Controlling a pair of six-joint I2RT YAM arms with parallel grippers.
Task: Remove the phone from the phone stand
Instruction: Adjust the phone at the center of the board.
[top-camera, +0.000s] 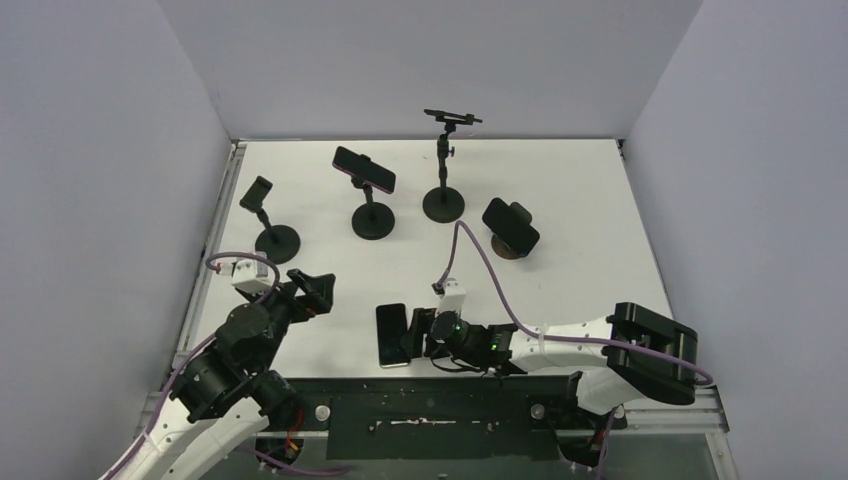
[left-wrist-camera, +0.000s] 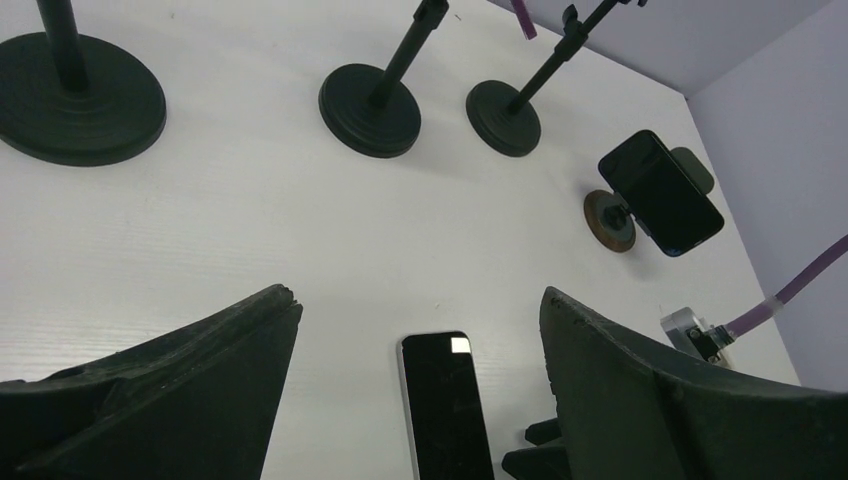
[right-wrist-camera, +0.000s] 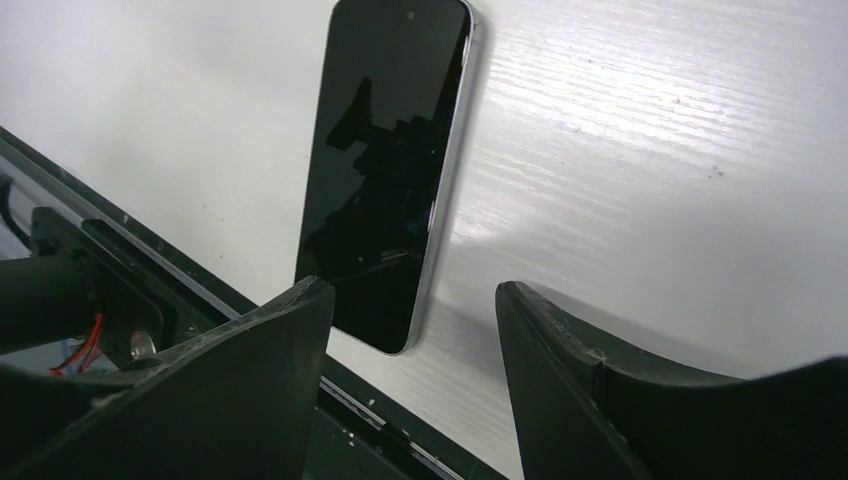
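Note:
A black phone (top-camera: 391, 335) lies flat on the white table near the front edge; it also shows in the left wrist view (left-wrist-camera: 446, 405) and the right wrist view (right-wrist-camera: 388, 165). My right gripper (top-camera: 418, 337) is open and empty just right of it, jaws apart (right-wrist-camera: 410, 300). My left gripper (top-camera: 315, 290) is open and empty, left of the phone (left-wrist-camera: 420, 300). A phone (top-camera: 364, 168) sits clamped on a stand (top-camera: 373, 221) at the back. Another phone (top-camera: 510, 226) sits on a low stand (left-wrist-camera: 612, 220) at the right.
An empty tall stand (top-camera: 443, 200) stands at the back centre. A small stand (top-camera: 276, 241) with a holder is at the back left. A purple cable (top-camera: 478, 255) runs across the table to the right arm. A black rail borders the table's front edge (right-wrist-camera: 250, 310).

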